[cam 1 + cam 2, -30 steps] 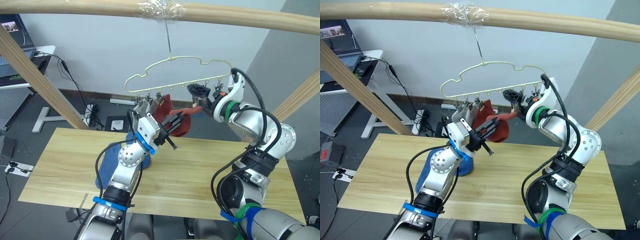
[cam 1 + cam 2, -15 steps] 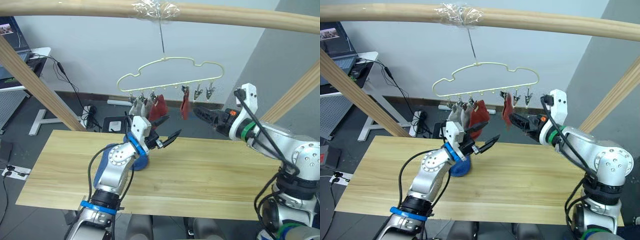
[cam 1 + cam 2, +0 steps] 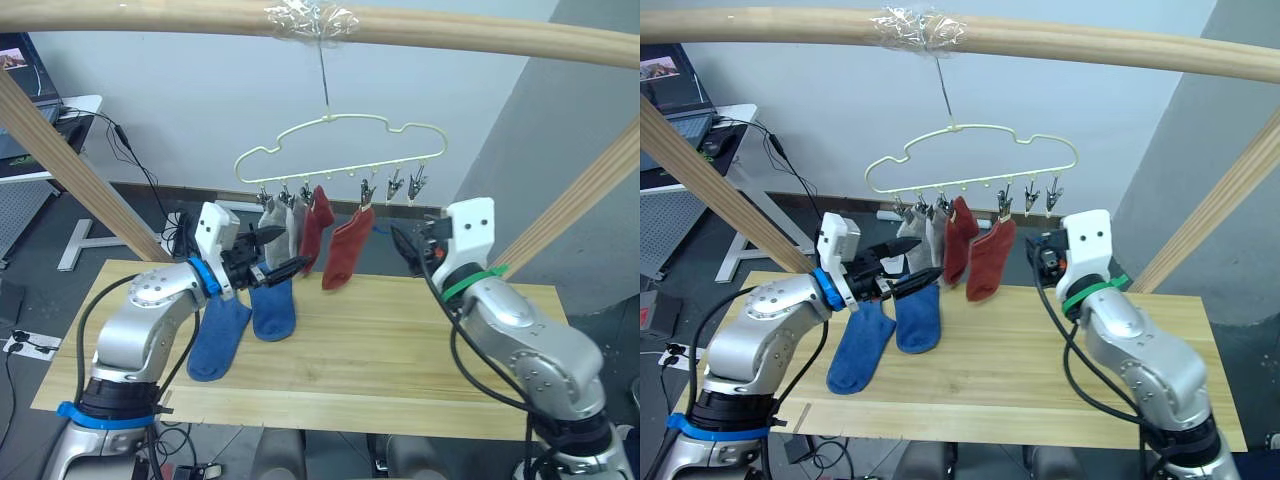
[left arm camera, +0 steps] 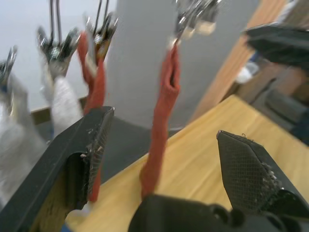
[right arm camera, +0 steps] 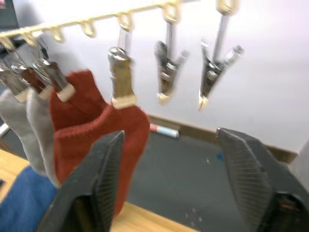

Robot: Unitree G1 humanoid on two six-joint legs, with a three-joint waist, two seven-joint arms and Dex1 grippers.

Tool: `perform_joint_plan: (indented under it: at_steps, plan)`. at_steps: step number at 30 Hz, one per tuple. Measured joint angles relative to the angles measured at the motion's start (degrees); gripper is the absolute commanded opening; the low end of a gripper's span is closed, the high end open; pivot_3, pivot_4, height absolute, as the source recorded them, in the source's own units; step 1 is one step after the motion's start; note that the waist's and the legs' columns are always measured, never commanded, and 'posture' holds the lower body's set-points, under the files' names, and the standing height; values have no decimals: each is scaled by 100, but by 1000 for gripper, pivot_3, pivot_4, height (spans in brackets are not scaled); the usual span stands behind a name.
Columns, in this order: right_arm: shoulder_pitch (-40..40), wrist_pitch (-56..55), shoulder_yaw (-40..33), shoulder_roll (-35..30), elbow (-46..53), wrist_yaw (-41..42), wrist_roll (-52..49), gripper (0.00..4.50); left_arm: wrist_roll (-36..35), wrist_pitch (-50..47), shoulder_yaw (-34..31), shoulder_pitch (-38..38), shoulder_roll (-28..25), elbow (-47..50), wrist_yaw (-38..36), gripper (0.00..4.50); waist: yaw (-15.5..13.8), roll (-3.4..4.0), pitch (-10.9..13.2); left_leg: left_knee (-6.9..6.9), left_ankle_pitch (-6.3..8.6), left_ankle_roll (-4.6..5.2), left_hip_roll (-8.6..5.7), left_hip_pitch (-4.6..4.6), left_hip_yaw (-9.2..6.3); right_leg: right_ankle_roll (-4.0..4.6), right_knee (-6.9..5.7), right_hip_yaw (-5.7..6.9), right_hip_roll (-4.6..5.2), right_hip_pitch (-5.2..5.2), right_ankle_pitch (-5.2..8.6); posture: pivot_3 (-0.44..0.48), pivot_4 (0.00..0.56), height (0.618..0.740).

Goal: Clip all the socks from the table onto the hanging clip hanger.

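Clip hanger (image 3: 340,150) suspended by its hook from a taped point on the overhead wooden pole (image 3: 480,35), which puts its row of clips above the table (image 3: 400,350) and within reach of both arms. Four socks hang from the clips: two light grey socks (image 3: 278,222) at the hanger's left end, then two rust-red socks (image 3: 345,250) beside them. Each is pinched at its cuff so that the foot hangs free. Two clips (image 5: 188,67) at the hanger's right end remain empty, matching in number the two blue socks (image 3: 250,320) lying side by side flat on the table below the hanger's left half; these appear to be the remaining work. The left gripper (image 3: 275,262) is raised just below the grey socks, fingers spread and holding nothing. The right gripper (image 5: 171,188), below the hanger's right end, faces the empty clips with fingers likewise spread and empty. No brand, label or legible writing can be made out.
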State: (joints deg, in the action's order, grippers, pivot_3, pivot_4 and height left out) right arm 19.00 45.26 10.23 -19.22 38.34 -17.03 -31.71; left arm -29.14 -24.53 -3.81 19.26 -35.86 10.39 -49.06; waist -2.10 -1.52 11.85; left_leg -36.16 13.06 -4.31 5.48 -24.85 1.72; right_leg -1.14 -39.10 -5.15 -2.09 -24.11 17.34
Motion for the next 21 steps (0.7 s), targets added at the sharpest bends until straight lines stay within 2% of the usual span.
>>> perform_joint_plan:
  at_steps: [3, 12, 21]
  plan:
    - [1, -204, 51, 328, -147, -57, 491, 1995, -45, 12, -114, 67, -69, 1, -178, 3913, -60, 0, 0, -1, 0, 0, 0, 0, 3, 0, 1, -3, 0, 0, 0, 225, 214, 740]
    - [241, -483, 69, 894, -710, 117, 1455, 1995, -180, 20, -133, 107, 43, 104, -223, 3913, -126, -1, 0, -3, 0, 1, 0, 0, 2, 2, -2, -1, 0, -1, -1, 228, 209, 740]
    - [579, -825, -50, 1311, -1442, 410, 1973, 1995, -227, 11, -134, 158, 120, 161, -138, 3913, -131, -1, 0, -5, 0, 1, 0, 0, 2, 4, -8, -1, 0, -1, -2, 240, 204, 740]
